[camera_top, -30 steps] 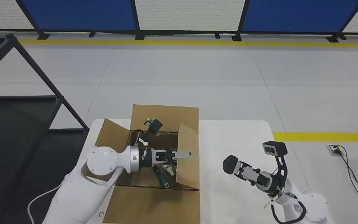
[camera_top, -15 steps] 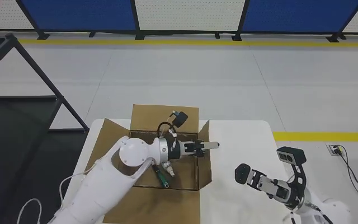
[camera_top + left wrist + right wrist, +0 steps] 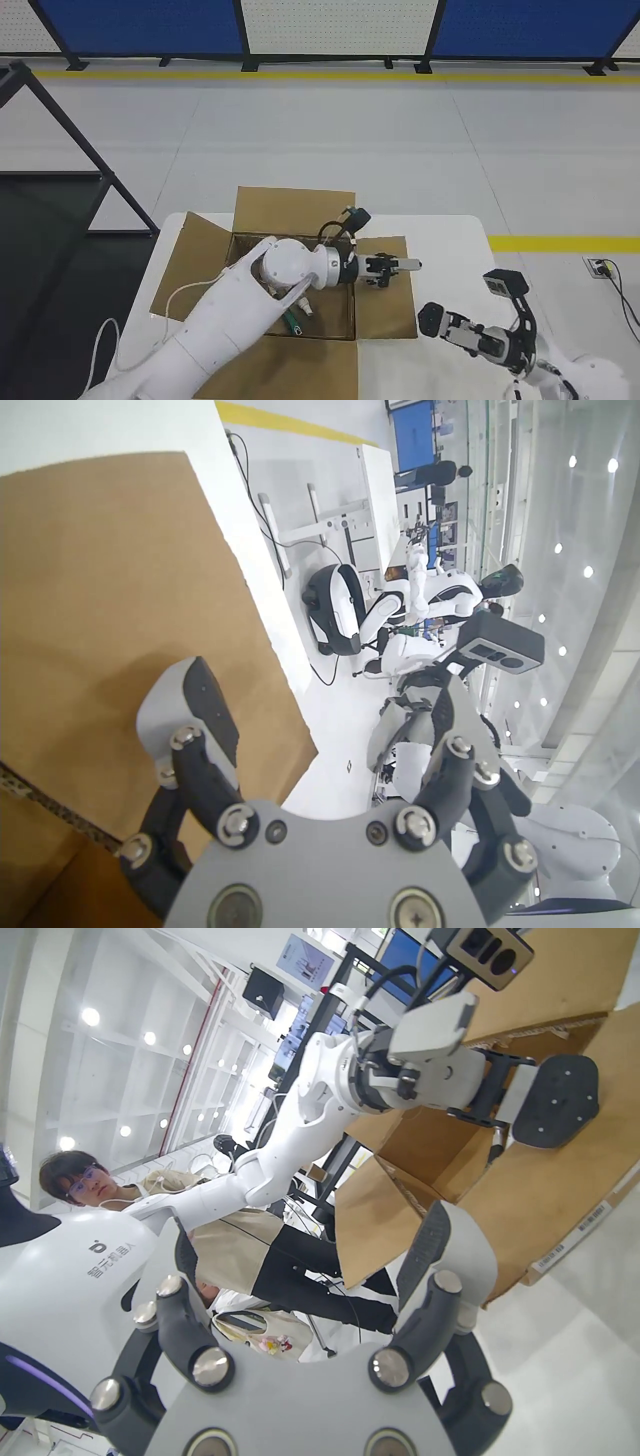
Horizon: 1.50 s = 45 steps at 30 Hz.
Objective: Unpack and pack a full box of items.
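Left gripper (image 3: 398, 267) is hovering with its two fingers spread wide and nothing between them, directly over the side flap (image 3: 386, 302) of the cardboard box (image 3: 293, 208). This flap is lying folded outward, above the white table (image 3: 450, 245) beneath the tool. In the left wrist view the same gripper (image 3: 325, 695) is showing one finger (image 3: 207, 695) in front of the brown cardboard, though I cannot tell whether it is touching the flap. Behind the tool, back along its arm, the box is standing open, with a green-handled item (image 3: 292, 322) and one other small thing lying at the bottom, too small to name. Ahead of the tool and off to one side, past the flap's outer edge, the right gripper (image 3: 432, 320) is hanging over the table. Its fingers are also parted and holding nothing (image 3: 310, 1253), and it is pointing back toward the box.
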Motion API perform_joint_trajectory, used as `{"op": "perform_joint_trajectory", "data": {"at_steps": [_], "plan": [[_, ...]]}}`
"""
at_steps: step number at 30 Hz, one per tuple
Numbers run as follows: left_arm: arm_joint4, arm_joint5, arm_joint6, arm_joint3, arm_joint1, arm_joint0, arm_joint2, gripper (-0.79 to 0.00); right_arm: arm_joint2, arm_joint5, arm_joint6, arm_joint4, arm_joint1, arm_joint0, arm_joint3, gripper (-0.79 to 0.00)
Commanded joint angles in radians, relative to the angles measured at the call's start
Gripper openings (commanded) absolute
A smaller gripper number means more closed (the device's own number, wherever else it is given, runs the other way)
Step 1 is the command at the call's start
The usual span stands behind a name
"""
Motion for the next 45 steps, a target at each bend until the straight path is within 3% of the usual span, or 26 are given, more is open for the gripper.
{"op": "perform_joint_trajectory", "data": {"at_steps": [1, 8, 12, 15, 19, 23, 29, 34, 40, 45], "plan": [[-0.008, -0.015, -0.005, 0.030, -0.011, -0.006, -0.002, 0.000, -0.035, 0.031, -0.036, -0.058, 0.001, 0.035, 0.041, 0.000], [-0.044, -0.076, -0.024, 0.076, -0.009, 0.000, -0.073, 0.000, -0.106, 0.063, -0.091, -0.126, 0.005, 0.098, 0.122, 0.000], [-0.049, -0.118, -0.045, 0.040, 0.026, 0.025, -0.165, 0.000, -0.113, 0.069, -0.096, -0.133, 0.011, 0.099, 0.130, 0.000], [-0.026, -0.138, -0.046, -0.038, 0.067, 0.068, -0.261, 0.000, -0.119, 0.082, -0.108, -0.150, 0.016, 0.096, 0.129, 0.000], [0.037, -0.129, -0.048, -0.207, 0.137, 0.175, -0.438, 0.000, -0.128, 0.105, -0.113, -0.174, 0.023, 0.093, 0.127, 0.000], [0.103, -0.081, -0.053, -0.430, 0.202, 0.335, -0.644, 0.000, -0.143, 0.122, -0.099, -0.177, 0.029, 0.092, 0.129, 0.000], [0.112, -0.044, -0.063, -0.678, 0.255, 0.559, -0.894, 0.000, -0.186, 0.143, -0.097, -0.197, 0.034, 0.097, 0.138, 0.000], [0.067, -0.063, -0.078, -0.760, 0.273, 0.674, -1.023, 0.000, -0.200, 0.139, -0.143, -0.193, 0.037, 0.096, 0.131, 0.000], [0.000, -0.092, -0.098, -0.798, 0.288, 0.758, -1.140, 0.000, -0.215, 0.084, -0.206, -0.097, 0.034, 0.091, 0.017, 0.000], [-0.044, -0.123, -0.112, -0.824, 0.300, 0.844, -1.261, 0.000, -0.307, 0.148, -0.248, -0.136, 0.026, 0.177, -0.042, 0.000]]}}
